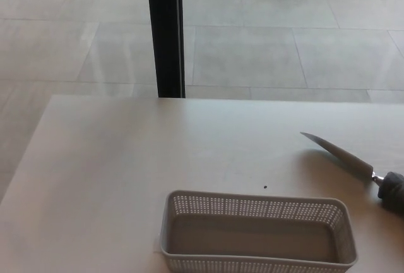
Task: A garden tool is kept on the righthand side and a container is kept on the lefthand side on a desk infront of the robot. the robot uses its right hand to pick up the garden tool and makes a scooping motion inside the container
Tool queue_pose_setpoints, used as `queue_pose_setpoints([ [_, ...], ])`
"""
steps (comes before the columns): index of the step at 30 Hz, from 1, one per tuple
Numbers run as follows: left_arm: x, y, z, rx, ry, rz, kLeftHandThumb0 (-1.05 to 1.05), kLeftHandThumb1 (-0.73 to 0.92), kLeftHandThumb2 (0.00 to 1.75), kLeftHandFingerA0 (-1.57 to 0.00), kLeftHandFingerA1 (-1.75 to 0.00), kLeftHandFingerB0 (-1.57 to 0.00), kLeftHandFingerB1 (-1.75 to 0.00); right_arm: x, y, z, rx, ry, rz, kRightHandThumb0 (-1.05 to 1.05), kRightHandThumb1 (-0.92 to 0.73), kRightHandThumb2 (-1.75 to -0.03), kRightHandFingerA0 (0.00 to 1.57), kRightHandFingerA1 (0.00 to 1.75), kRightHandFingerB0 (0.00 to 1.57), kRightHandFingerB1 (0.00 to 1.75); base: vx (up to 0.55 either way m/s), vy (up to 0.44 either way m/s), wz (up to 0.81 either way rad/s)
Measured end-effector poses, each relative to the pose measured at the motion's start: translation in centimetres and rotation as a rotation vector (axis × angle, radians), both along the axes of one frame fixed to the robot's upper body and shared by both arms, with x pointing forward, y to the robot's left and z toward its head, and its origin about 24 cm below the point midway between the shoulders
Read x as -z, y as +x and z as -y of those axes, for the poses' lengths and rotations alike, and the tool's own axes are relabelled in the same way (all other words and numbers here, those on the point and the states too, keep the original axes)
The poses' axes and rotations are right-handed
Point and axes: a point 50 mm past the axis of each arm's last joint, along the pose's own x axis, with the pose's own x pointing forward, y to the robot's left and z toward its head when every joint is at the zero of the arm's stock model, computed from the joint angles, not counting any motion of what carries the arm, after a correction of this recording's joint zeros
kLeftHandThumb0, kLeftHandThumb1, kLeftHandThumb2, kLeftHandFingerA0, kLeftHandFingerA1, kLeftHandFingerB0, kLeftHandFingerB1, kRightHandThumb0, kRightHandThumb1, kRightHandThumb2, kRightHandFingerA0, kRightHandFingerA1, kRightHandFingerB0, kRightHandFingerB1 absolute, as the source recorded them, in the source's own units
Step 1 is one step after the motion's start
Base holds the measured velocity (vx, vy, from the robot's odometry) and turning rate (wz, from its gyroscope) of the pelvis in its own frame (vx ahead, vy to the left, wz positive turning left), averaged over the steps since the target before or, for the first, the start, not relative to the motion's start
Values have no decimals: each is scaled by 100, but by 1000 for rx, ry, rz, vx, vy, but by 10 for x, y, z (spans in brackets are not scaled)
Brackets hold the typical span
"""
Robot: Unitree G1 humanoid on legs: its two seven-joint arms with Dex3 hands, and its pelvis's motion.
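the basket (pixel 255 234), a grey perforated rectangular container, sits on the pale worktop (pixel 126 159) at the near edge, its base cut off by the picture's lower border. it looks empty. the tool (pixel 353 162) is raised above the worktop to the right of the basket and a little beyond it, well apart from it. its narrow metal blade points away from the basket's far right corner toward the upper left, and its dark handle runs off the right border. a small dark speck (pixel 265 188) lies just beyond the basket's far rim. neither hand shows, so their state cannot be told. a black post (pixel 165 33) stands on the tiled floor (pixel 284 33) beyond the worktop.
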Motion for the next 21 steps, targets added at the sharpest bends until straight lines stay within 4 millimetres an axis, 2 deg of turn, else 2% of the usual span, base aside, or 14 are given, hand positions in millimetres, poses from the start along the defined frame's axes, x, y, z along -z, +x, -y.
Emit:
queue_pose_setpoints([
  [1,0,0,0,0,-2,0,-50,-6,106,-96,-102,-82,-93,1,0,2,8,-12,-10,-80,-79,-65,13,42,24,28,0,0,0],
  [2,0,0,0,0,-3,1,-44,-11,111,-98,-104,-84,-96,2,0,4,15,-20,-18,-82,-80,-65,12,42,23,28,0,0,0],
  [6,-1,1,0,-11,-4,15,-47,-6,107,-97,-102,-84,-94,6,0,11,38,-63,-51,-82,-80,-65,16,43,25,29,0,0,0],
  [10,0,1,0,-12,-5,16,-45,-8,112,-97,-104,-84,-95,9,-1,12,36,-97,-74,-81,-80,-65,19,45,28,29,0,0,0],
  [11,0,-1,0,-15,-5,15,-48,-6,106,-97,-102,-86,-93,10,0,12,29,-107,-78,-82,-81,-65,18,43,27,29,0,0,0],
  [17,0,-8,0,-36,-10,8,-50,-7,105,-98,-101,-87,-93,15,4,-7,-69,-172,-99,-84,-82,-65,18,43,26,30,0,0,0],
  [19,1,-10,1,-42,-9,7,-51,0,109,-92,-101,-82,-92,15,5,-14,-103,-185,-91,-84,-83,-66,18,43,25,29,0,0,0],
  [21,1,-10,1,-45,-10,7,-55,1,106,-93,-100,-84,-92,15,7,-24,-153,-206,-81,-83,-82,-65,17,43,24,29,0,0,0],
])
